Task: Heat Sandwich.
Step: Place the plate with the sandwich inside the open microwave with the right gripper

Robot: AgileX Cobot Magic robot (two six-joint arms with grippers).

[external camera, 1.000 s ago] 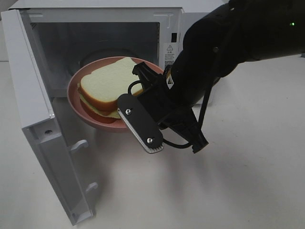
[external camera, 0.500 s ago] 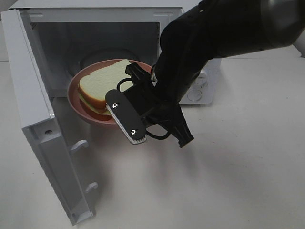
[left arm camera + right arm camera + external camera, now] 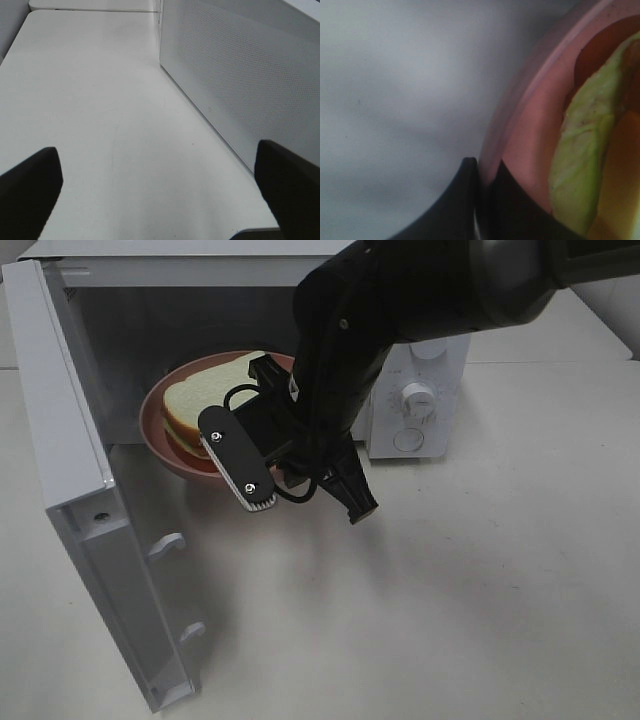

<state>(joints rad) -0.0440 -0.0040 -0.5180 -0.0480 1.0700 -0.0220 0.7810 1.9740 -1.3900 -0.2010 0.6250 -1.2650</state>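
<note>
- Exterior high view: a round pink plate [image 3: 158,435] carries the sandwich [image 3: 205,400], two white bread slices with tan crust and yellow-and-red filling. It sits in the mouth of the boxy white microwave oven [image 3: 180,270], partly inside the cavity, with its near rim sticking out of the front.
- The black right gripper [image 3: 481,200] is clamped on that near rim, one finger on either side of the pink edge.
- The hold on the rim rather than on the bread probably keeps the sandwich uncrushed and level as it goes into the microwave.
- The microwave's white door [image 3: 70,440] stands wide open at its left side, which leaves the opening free for the plate and arm.
- The left gripper [image 3: 160,195] has its jaws spread wide and holds nothing. It hangs over the plain white table [image 3: 100,125] just beside the microwave's perforated outer wall, apparently kept out of the way.
- Count: one sandwich, one plate, one microwave with one door, two round white knobs [image 3: 418,398] on the microwave's front panel, two grippers.
</note>
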